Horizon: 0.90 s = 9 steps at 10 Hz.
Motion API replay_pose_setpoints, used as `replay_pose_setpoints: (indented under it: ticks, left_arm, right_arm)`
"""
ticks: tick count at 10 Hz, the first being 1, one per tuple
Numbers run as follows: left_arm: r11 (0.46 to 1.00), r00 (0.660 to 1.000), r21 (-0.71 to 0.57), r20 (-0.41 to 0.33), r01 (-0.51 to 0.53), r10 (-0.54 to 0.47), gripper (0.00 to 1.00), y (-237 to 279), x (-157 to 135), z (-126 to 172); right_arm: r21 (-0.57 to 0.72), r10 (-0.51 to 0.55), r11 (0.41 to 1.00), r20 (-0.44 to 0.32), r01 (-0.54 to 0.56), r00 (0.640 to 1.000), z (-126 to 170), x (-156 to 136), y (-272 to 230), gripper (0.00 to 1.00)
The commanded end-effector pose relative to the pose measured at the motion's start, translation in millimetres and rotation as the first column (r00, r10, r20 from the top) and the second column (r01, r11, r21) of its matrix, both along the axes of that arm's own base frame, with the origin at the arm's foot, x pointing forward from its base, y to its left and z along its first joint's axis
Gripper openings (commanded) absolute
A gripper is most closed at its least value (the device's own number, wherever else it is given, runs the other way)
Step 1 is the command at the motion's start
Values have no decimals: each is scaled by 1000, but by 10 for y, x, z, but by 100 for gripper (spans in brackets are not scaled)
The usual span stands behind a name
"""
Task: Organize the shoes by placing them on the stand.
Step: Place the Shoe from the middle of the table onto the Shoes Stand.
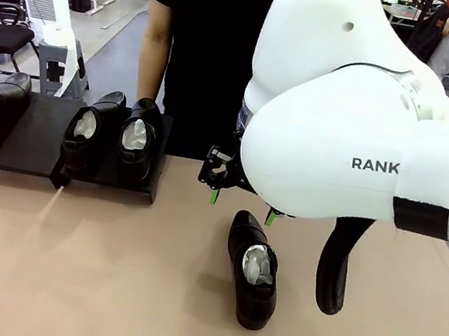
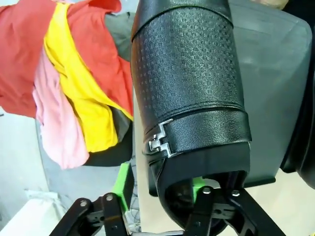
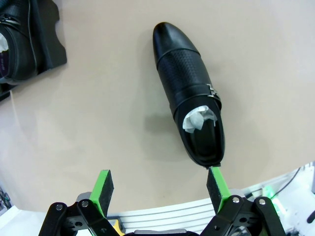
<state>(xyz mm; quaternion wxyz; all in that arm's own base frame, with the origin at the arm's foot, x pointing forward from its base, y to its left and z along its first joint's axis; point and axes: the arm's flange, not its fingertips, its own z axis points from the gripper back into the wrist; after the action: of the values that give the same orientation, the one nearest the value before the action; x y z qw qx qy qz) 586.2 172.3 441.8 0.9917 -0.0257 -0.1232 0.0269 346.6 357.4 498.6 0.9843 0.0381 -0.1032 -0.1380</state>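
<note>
Black shoe on table beneath right gripper, jaws open, left jaws unclear

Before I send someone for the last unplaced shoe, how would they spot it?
On the tan table, look nearer the robot than the black stand. The shoe lies alone below the open right gripper; the other three shoes sit on the stand.

We note a tan tabletop. Behind it stand a grey stool, a white appliance and black office chairs. Red, yellow and pink garments hang nearby.
</note>
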Motion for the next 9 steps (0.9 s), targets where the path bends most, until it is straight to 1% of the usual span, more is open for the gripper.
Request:
replay_pose_setpoints:
  ticks: [1,3,6,7,9]
  left_arm:
    - [1000,1000,17,21,11,-11,100,-5,-77,104]
    - [998,999,58,28,15,-16,100,-48,-166,192]
    - [999,1000,48,24,13,-14,100,-122,-333,367]
    - [999,999,37,31,20,-21,100,-33,-145,287]
    - [999,999,37,31,20,-21,100,-33,-145,287]
  right_arm:
    - [-14,13,1000,1,-13,1000,37,31,1,100]
    - [-14,13,1000,1,-13,1000,37,31,1,100]
    - [-14,13,1000,1,-13,1000,37,31,1,100]
    - [-14,13,1000,1,-13,1000,37,31,1,100]
    - [-14,13,1000,1,-13,1000,37,31,1,100]
